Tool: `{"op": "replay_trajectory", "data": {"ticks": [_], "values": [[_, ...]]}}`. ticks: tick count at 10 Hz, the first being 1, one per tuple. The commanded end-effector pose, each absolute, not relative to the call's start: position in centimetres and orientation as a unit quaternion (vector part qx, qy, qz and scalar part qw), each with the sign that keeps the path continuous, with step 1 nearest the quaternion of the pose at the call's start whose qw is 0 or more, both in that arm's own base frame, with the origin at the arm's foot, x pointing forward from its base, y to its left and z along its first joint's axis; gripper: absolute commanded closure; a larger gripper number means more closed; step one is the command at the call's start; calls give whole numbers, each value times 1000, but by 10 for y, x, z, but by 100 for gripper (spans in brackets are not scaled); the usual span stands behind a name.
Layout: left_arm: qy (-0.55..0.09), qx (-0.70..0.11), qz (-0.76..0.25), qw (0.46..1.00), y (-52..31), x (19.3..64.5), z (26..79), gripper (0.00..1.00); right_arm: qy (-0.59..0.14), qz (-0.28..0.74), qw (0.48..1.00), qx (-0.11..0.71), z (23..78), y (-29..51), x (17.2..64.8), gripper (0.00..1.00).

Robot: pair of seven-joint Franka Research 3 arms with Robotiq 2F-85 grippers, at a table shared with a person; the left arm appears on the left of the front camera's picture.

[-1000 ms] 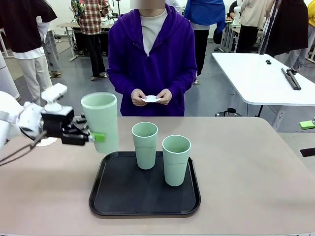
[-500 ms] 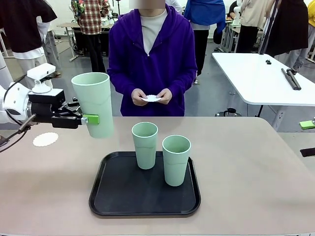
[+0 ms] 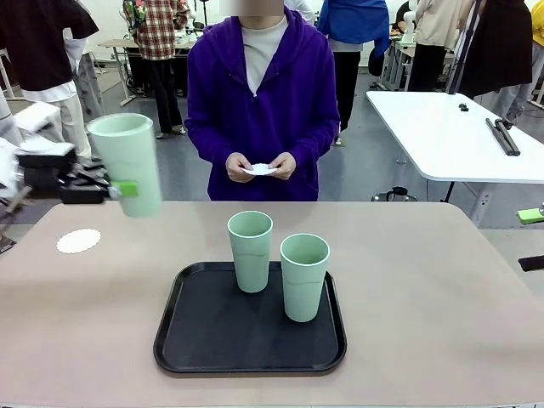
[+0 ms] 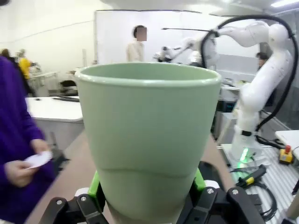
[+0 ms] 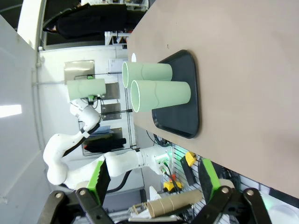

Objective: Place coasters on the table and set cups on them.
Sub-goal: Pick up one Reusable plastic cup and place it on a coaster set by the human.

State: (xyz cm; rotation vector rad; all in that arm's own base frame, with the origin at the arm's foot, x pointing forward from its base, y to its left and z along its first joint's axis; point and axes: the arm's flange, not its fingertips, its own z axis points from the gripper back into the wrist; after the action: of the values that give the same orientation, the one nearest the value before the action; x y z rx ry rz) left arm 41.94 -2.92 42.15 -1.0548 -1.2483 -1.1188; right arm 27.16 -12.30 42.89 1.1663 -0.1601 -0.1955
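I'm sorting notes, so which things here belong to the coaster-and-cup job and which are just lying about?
Job: cup in left tool, two cups on tray, coaster on table, white disc in person's hands.
Lying about: white table, its black bars.

A black rounded-corner tray (image 3: 212, 336) lies flat in the near middle. Beyond it a person in a purple hoodie (image 3: 262, 102) stands facing the camera. Farther right, a white desk (image 3: 442, 140) carries slim black bars (image 3: 503, 136). Other people, one in a plaid shirt (image 3: 157, 30), stand farther back.
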Motion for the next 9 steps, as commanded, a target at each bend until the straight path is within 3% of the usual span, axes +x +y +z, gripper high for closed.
{"op": "replay_trajectory", "data": {"ticks": [1, 5, 9], "values": [[-578, -407, -445, 550, 35, 447, 427, 15, -77, -93, 822, 556, 430, -123, 273, 0], [-621, -350, -379, 590, 145, 464, 412, 15, -77, -93, 822, 556, 430, -123, 273, 0], [-615, -305, -326, 650, 180, 483, 374, 15, -77, -93, 822, 556, 430, -123, 273, 0]]}}
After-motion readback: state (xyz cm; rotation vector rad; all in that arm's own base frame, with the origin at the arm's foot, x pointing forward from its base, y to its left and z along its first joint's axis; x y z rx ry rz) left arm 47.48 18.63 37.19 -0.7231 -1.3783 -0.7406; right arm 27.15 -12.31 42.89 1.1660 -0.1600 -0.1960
